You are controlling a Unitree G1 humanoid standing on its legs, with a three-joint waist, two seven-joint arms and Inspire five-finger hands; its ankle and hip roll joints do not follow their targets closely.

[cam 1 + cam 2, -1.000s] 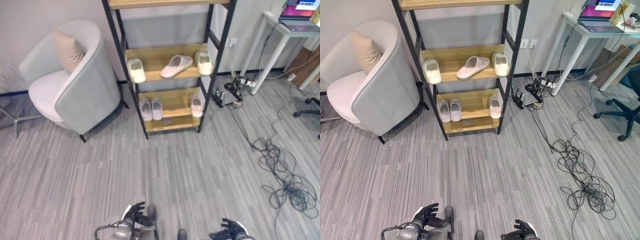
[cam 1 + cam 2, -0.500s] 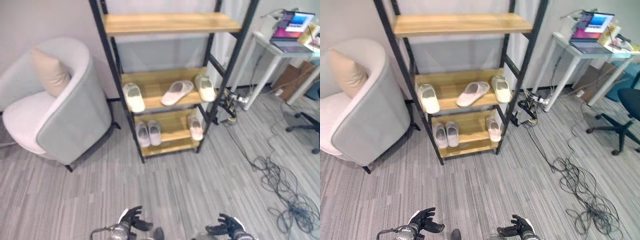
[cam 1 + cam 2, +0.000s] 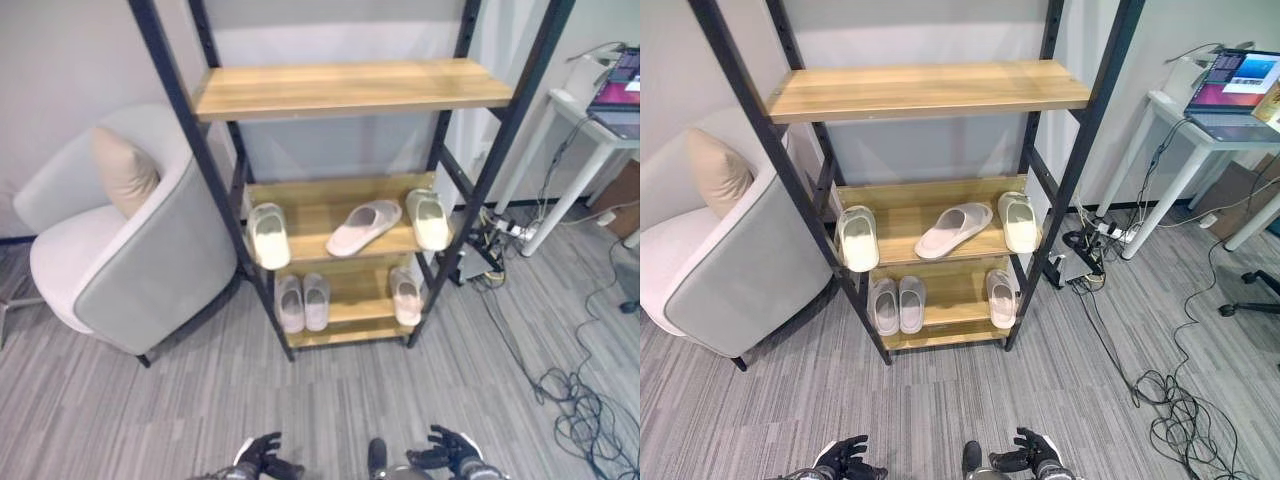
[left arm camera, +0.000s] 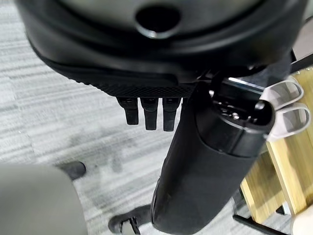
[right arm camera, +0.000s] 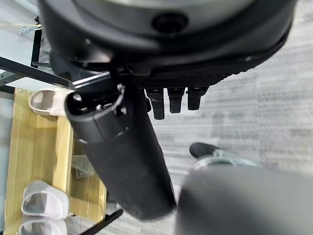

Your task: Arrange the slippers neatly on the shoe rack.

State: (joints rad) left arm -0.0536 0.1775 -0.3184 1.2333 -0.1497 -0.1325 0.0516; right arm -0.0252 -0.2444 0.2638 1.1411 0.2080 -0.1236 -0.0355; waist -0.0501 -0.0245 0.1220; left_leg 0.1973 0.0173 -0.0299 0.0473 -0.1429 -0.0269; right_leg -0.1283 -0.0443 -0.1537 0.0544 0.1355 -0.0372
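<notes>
Slippers all on shoe rack, none held. Nearest, low in the head views: left hand and right hand, both empty with fingers relaxed, above grey floor. Bottom shelf: pair of slippers side by side at left end, single slipper at right end. Middle shelf: left slipper overhanging front edge, middle slipper skewed diagonally, right slipper straight. Top shelf bare. Armchair with cushion beside left post.

Shoe rack: matt wooden shelves, black, probably metal, frame.
</notes>
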